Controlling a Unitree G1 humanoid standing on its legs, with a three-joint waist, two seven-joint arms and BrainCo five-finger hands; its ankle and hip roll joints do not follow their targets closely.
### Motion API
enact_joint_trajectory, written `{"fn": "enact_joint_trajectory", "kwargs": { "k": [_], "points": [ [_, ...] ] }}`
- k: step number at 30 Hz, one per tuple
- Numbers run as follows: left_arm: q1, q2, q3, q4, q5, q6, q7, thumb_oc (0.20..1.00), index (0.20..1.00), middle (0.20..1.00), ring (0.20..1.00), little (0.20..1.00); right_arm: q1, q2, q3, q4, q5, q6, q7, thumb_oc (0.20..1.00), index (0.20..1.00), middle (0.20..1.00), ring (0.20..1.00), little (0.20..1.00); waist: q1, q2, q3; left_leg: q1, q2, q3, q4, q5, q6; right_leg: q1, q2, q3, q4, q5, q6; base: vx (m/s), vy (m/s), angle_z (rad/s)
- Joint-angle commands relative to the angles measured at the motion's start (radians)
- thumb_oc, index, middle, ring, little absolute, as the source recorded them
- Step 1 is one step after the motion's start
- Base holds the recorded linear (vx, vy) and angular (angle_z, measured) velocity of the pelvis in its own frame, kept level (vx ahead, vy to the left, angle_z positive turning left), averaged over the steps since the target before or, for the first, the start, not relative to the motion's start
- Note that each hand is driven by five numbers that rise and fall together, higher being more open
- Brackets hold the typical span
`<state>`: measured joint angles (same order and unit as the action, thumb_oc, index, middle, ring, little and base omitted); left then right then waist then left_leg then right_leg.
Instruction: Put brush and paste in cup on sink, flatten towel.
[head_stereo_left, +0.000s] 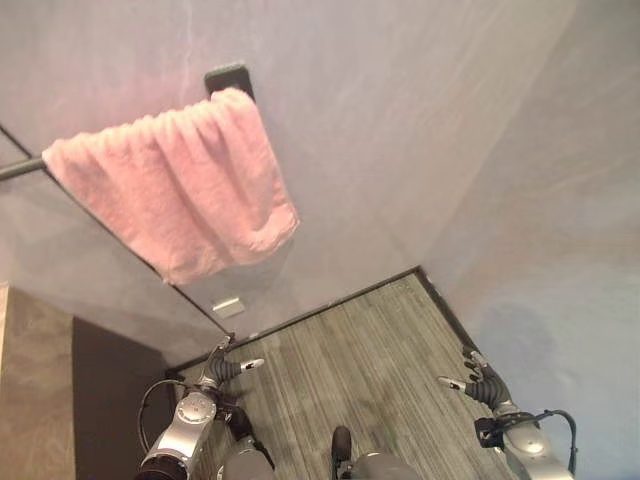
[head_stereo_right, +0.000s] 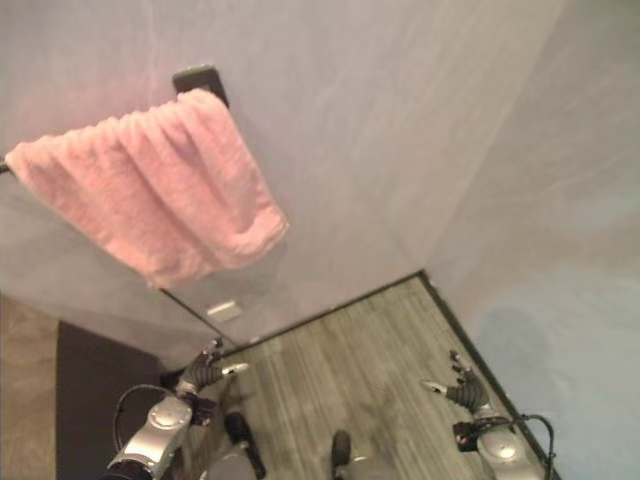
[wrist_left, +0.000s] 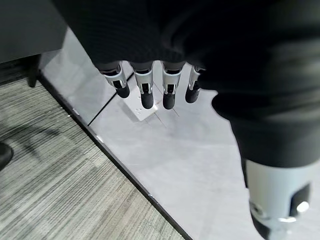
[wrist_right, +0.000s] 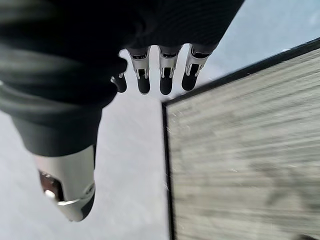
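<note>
Pink towel (head_stereo_left: 180, 185) hangs bunched over wall rail (head_stereo_left: 20, 167). Left hand (head_stereo_left: 228, 369) and right hand (head_stereo_left: 478, 384) low at about thigh height, fingers loosely extended, both empty.

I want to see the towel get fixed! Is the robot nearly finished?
Not yet. The pink towel hangs bunched and crooked on its rail, so flattening is left. Both the left hand and the right hand hang open and low, at about thigh height, holding nothing.
</note>
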<state>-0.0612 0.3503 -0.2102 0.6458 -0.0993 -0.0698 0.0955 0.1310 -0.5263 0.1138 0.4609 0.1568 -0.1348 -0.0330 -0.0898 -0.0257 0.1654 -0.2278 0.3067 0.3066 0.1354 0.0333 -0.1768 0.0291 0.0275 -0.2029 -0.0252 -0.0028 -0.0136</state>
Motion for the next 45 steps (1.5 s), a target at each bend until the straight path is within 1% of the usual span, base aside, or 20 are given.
{"fn": "enact_joint_trajectory", "kwargs": {
  "k": [1, 4, 5, 6, 7, 8, 9, 10, 12, 13, 15, 19, 21, 24, 29, 30, 31, 32, 37, 45],
  "points": [
    [-0.014, 0.030, 0.002, -0.023, 0.033, -0.024, -0.007, 1.000, 1.000, 1.000, 1.000, 1.000, 0.004, -0.055, -0.056, -0.077, 0.032, -0.044, 0.003, 1.000, 1.000, 1.000, 1.000, 1.000, 0.008, 0.007, -0.034, 0.097, -0.054, 0.018, -0.012, 0.073, 0.048, -0.038, -0.197, 0.059, 0.125, -0.005, 0.154, 0.14, 0.224, -0.42],
    [-0.006, 0.061, 0.001, -0.076, 0.040, -0.029, -0.020, 1.000, 1.000, 1.000, 1.000, 1.000, -0.045, -0.089, -0.088, -0.112, 0.044, -0.054, 0.000, 1.000, 1.000, 1.000, 1.000, 1.000, 0.037, -0.004, -0.032, 0.103, -0.110, 0.013, 0.004, 0.017, 0.086, -0.048, -0.255, 0.081, 0.170, 0.047, 0.180, 0.11, 0.262, -0.07],
    [0.007, 0.074, 0.008, -0.097, 0.047, -0.029, -0.021, 1.000, 1.000, 1.000, 1.000, 1.000, -0.054, -0.093, -0.098, -0.128, 0.046, -0.055, -0.002, 1.000, 1.000, 1.000, 1.000, 1.000, 0.047, -0.007, -0.033, 0.115, -0.139, 0.015, -0.009, 0.003, 0.104, -0.060, -0.278, 0.090, 0.202, 0.088, 0.192, 0.13, 0.391, 0.10],
    [0.016, 0.103, 0.018, -0.142, 0.035, -0.037, -0.023, 1.000, 1.000, 1.000, 1.000, 1.000, -0.076, -0.106, -0.108, -0.146, 0.069, -0.061, 0.010, 1.000, 1.000, 1.000, 1.000, 1.000, 0.051, -0.004, -0.021, 0.125, -0.160, -0.003, -0.024, 0.006, 0.117, -0.094, -0.259, 0.132, 0.260, 0.114, 0.187, 0.11, 0.316, 0.14],
    [0.029, 0.116, 0.024, -0.151, 0.030, -0.044, -0.024, 1.000, 1.000, 1.000, 1.000, 1.000, -0.084, -0.109, -0.107, -0.147, 0.081, -0.070, 0.015, 1.000, 1.000, 1.000, 1.000, 1.000, 0.061, -0.003, -0.022, 0.130, -0.167, -0.009, -0.027, 0.009, 0.121, -0.103, -0.248, 0.135, 0.258, 0.115, 0.187, 0.12, 0.223, 0.11],
    [0.039, 0.130, 0.027, -0.162, 0.022, -0.052, -0.034, 1.000, 1.000, 1.000, 1.000, 1.000, -0.082, -0.122, -0.117, -0.150, 0.104, -0.083, 0.031, 1.000, 1.000, 1.000, 1.000, 1.000, 0.052, -0.003, -0.030, 0.134, -0.176, -0.029, -0.048, 0.018, 0.123, -0.119, -0.192, 0.185, 0.208, 0.088, 0.177, 0.14, 0.110, 0.23],
    [0.052, 0.144, 0.037, -0.185, 0.009, -0.060, -0.048, 1.000, 1.000, 1.000, 1.000, 1.000, -0.086, -0.129, -0.127, -0.135, 0.116, -0.083, 0.034, 1.000, 1.000, 1.000, 1.000, 1.000, 0.058, -0.002, -0.034, 0.146, -0.185, -0.042, -0.065, 0.019, 0.121, -0.144, -0.178, 0.192, 0.156, 0.076, 0.175, 0.18, 0.044, 0.64],
    [0.081, 0.190, 0.058, -0.225, 0.009, -0.070, -0.072, 1.000, 1.000, 1.000, 1.000, 1.000, -0.091, -0.145, -0.129, -0.148, 0.118, -0.087, 0.052, 1.000, 1.000, 1.000, 1.000, 1.000, 0.081, -0.011, -0.025, 0.162, -0.193, -0.057, -0.054, 0.007, 0.118, -0.124, -0.216, 0.109, 0.117, 0.108, 0.188, 0.13, -0.006, 0.88],
    [0.106, 0.212, 0.054, -0.257, 0.025, -0.084, -0.095, 1.000, 1.000, 1.000, 1.000, 1.000, -0.095, -0.167, -0.131, -0.139, 0.122, -0.089, 0.071, 1.000, 1.000, 1.000, 1.000, 1.000, 0.081, -0.019, -0.029, 0.160, -0.196, -0.065, -0.055, 0.012, 0.115, -0.114, -0.222, 0.112, 0.100, 0.137, 0.197, 0.05, -0.061, 0.83],
    [0.119, 0.254, 0.052, -0.294, 0.052, -0.110, -0.106, 1.000, 1.000, 1.000, 1.000, 1.000, -0.117, -0.198, -0.127, -0.111, 0.131, -0.093, 0.091, 1.000, 1.000, 1.000, 1.000, 1.000, 0.088, -0.019, -0.028, 0.166, -0.188, -0.080, -0.065, 0.014, 0.110, -0.101, -0.202, 0.143, 0.085, 0.118, 0.196, 0.02, -0.032, 0.82],
    [0.177, 0.299, 0.082, -0.363, 0.018, -0.149, -0.122, 1.000, 1.000, 1.000, 1.000, 1.000, -0.182, -0.236, -0.090, -0.064, 0.186, -0.117, 0.121, 1.000, 1.000, 1.000, 1.000, 1.000, 0.131, -0.022, -0.049, 0.177, -0.182, -0.061, -0.076, 0.030, 0.093, -0.061, -0.215, 0.077, 0.052, 0.110, 0.196, 0.08, -0.045, 0.75],
    [0.110, 0.337, 0.047, -0.398, -0.041, -0.179, -0.135, 1.000, 1.000, 1.000, 1.000, 1.000, -0.252, -0.254, -0.021, -0.020, 0.222, -0.114, 0.139, 1.000, 1.000, 1.000, 1.000, 1.000, 0.133, -0.014, -0.070, 0.197, -0.179, -0.081, -0.118, 0.049, 0.079, -0.018, -0.204, 0.044, 0.020, 0.085, 0.186, 0.07, -0.047, 0.11],
    [-0.018, 0.313, -0.040, -0.417, -0.087, -0.194, -0.131, 1.000, 1.000, 1.000, 1.000, 1.000, -0.350, -0.241, 0.057, 0.026, 0.238, -0.109, 0.135, 1.000, 1.000, 1.000, 1.000, 1.000, 0.129, -0.010, -0.087, 0.211, -0.182, -0.079, -0.155, 0.055, 0.074, 0.005, -0.203, 0.016, 0.001, 0.078, 0.184, 0.06, -0.047, 0.48],
    [-0.092, 0.287, -0.083, -0.422, -0.108, -0.201, -0.124, 1.000, 1.000, 1.000, 1.000, 1.000, -0.405, -0.226, 0.095, 0.024, 0.265, -0.101, 0.139, 1.000, 1.000, 1.000, 1.000, 1.000, 0.123, -0.006, -0.088, 0.219, -0.182, -0.076, -0.175, 0.062, 0.072, 0.009, -0.203, 0.007, -0.003, 0.076, 0.183, 0.03, -0.022, 0.24],
    [-0.258, 0.175, -0.197, -0.338, -0.102, -0.205, -0.073, 1.000, 1.000, 1.000, 1.000, 1.000, -0.539, -0.116, 0.242, 0.020, 0.318, -0.082, 0.153, 1.000, 1.000, 1.000, 1.000, 1.000, 0.115, -0.007, -0.095, 0.236, -0.179, -0.064, -0.209, 0.072, 0.066, 0.007, -0.197, 0.008, -0.008, 0.078, 0.177, 0.03, -0.025, -0.13],
    [-0.280, 0.153, -0.221, -0.322, -0.110, -0.201, -0.074, 1.000, 1.000, 1.000, 1.000, 1.000, -0.573, -0.086, 0.274, 0.018, 0.322, -0.077, 0.150, 0.896, 0.896, 0.896, 0.896, 0.896, 0.114, -0.007, -0.096, 0.237, -0.178, -0.061, -0.213, 0.072, 0.066, 0.007, -0.196, 0.010, -0.010, 0.079, 0.177, 0.02, -0.015, -0.10],
    [-0.320, 0.120, -0.256, -0.302, -0.103, -0.203, -0.064, 0.376, 0.376, 0.376, 0.376, 0.376, -0.622, -0.032, 0.327, 0.029, 0.339, -0.073, 0.153, 0.451, 0.451, 0.451, 0.451, 0.451, 0.116, -0.007, -0.096, 0.240, -0.176, -0.061, -0.216, 0.072, 0.067, 0.006, -0.195, 0.012, -0.012, 0.082, 0.176, 0.03, -0.022, -0.09],
    [-0.322, 0.104, -0.264, -0.295, -0.111, -0.203, -0.063, 0.200, 0.200, 0.200, 0.200, 0.200, -0.640, -0.014, 0.339, 0.029, 0.340, -0.072, 0.143, 0.200, 0.200, 0.200, 0.200, 0.200, 0.116, -0.008, -0.094, 0.241, -0.176, -0.061, -0.216, 0.071, 0.068, 0.006, -0.195, 0.012, -0.011, 0.082, 0.176, 0.02, -0.018, -0.12],
    [-0.284, 0.067, -0.257, -0.303, -0.067, -0.195, -0.040, 0.200, 0.200, 0.200, 0.200, 0.200, -0.625, 0.061, 0.335, -0.017, 0.352, -0.075, 0.120, 0.200, 0.200, 0.200, 0.200, 0.200, 0.121, -0.011, -0.095, 0.249, -0.175, -0.057, -0.223, 0.065, 0.071, 0.009, -0.195, 0.016, -0.013, 0.083, 0.177, 0.02, 0.003, -0.01],
    [-0.130, 0.113, -0.137, -0.455, -0.050, -0.203, -0.050, 0.200, 0.200, 0.200, 0.200, 0.200, -0.438, 0.053, 0.186, -0.236, 0.361, -0.119, 0.122, 0.200, 0.200, 0.200, 0.200, 0.200, 0.128, -0.019, -0.108, 0.261, -0.179, -0.064, -0.223, 0.050, 0.074, 0.028, -0.195, 0.006, -0.014, 0.077, 0.183, 0.04, 0.014, 0.03]
  ]
}}
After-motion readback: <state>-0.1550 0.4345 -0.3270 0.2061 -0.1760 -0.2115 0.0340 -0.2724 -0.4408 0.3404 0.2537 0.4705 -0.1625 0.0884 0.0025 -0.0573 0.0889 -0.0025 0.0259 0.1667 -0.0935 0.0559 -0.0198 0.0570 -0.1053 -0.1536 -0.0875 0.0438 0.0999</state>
